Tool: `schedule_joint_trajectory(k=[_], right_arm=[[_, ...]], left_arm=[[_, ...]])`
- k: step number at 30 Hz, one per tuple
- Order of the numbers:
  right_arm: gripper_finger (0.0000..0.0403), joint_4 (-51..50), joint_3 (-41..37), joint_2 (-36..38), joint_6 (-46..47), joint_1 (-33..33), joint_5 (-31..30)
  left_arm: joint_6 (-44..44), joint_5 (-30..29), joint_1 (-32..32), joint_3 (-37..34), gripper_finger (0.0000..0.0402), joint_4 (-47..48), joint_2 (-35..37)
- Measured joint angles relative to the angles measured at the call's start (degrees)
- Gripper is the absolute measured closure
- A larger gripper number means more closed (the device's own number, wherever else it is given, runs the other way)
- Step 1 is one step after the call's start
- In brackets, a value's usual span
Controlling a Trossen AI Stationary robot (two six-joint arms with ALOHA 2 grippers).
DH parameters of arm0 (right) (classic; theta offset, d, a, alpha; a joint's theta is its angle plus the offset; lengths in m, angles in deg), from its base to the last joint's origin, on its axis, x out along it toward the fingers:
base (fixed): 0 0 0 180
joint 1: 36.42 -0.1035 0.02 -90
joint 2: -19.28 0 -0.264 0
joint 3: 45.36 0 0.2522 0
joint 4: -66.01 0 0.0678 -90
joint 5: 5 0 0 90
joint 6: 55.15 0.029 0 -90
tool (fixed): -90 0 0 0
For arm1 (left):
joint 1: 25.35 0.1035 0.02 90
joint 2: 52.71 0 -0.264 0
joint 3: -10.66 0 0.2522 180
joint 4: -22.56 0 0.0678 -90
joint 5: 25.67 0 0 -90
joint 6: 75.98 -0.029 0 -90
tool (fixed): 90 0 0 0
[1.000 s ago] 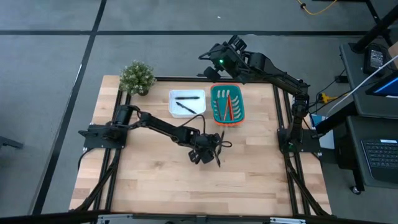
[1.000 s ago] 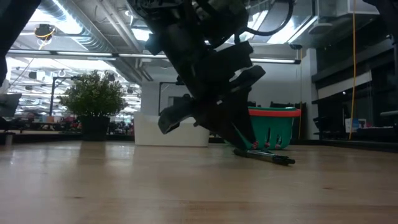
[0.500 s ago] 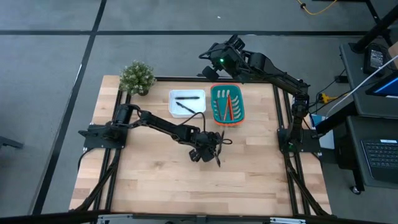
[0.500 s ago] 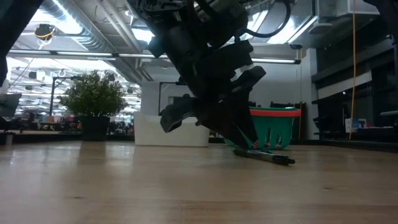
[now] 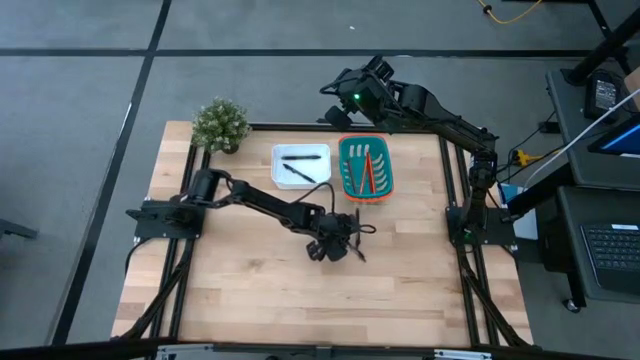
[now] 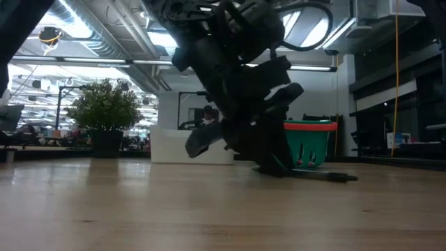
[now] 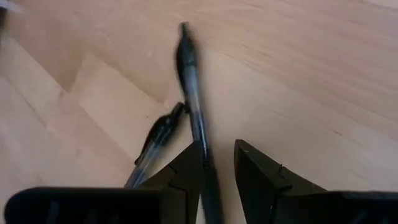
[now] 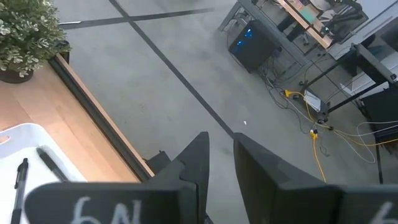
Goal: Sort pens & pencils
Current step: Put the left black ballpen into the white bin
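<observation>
Two black pens lie flat on the wooden table, touching each other; one (image 7: 189, 87) runs in between the fingers of my left gripper (image 7: 217, 144), the other (image 7: 158, 134) lies just outside one finger. My left gripper (image 5: 343, 248) is open, low on the table's middle, slanting down. Two more pens (image 5: 303, 157) lie in the white tray (image 5: 278, 150). Red and orange pencils (image 5: 366, 172) lie in the green basket (image 5: 345, 185). My right gripper (image 8: 221, 140) hangs open with a narrow gap, high beyond the far edge. My left gripper straddles one end of the pen, which lies along the fingers. The pen's barrel (image 7: 200, 155) rests against the inner side of one finger (image 7: 186, 171); the other finger stands clear of it. The pen lies flat on the table, its free end (image 6: 341, 178) sticking out past the fingertips.
A potted plant (image 5: 220, 125) stands at the far left corner. The tray and basket sit side by side at the far middle. Bare wood stretches along the near half of the table (image 5: 250, 300).
My left gripper has sunk a little onto the table and shifted slightly toward the right edge. The pen between its fingers has slid along the table toward the right, its free end now sticking farther out from under the gripper.
</observation>
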Motion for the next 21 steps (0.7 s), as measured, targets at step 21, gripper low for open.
schedule_joint_trajectory(k=[21], right_arm=[[0.0327,0.6,0.0,0.0,-0.9,0.0,0.0]], left_arm=[[12.8,4.5,2.2,3.4,0.0316,3.9,-1.0]])
